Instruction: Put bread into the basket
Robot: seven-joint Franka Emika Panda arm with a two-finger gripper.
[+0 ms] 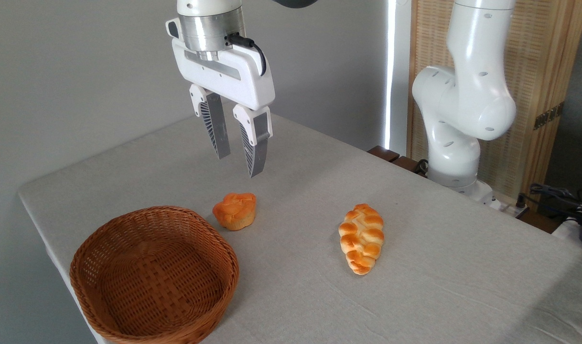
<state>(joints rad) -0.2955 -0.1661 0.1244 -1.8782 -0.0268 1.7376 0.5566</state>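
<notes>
The bread (234,210), a small muffin-shaped bun with an orange lumpy top and paler sides, sits on the grey tablecloth just right of the basket's far rim. The basket (128,315), round, reddish-brown wicker, lies at the table's front left with nothing inside it. My gripper (238,166) hangs in the air above the bun, pointing down. Its two ribbed fingers (254,148) stand apart, open, with nothing between them. A clear gap separates the fingertips from the bun's top.
A longer braided golden loaf (361,238) lies to the right of the bun. The arm's white base (456,157) stands at the table's far right edge. Cables (558,196) lie beyond it. The table's left edge runs close to the basket.
</notes>
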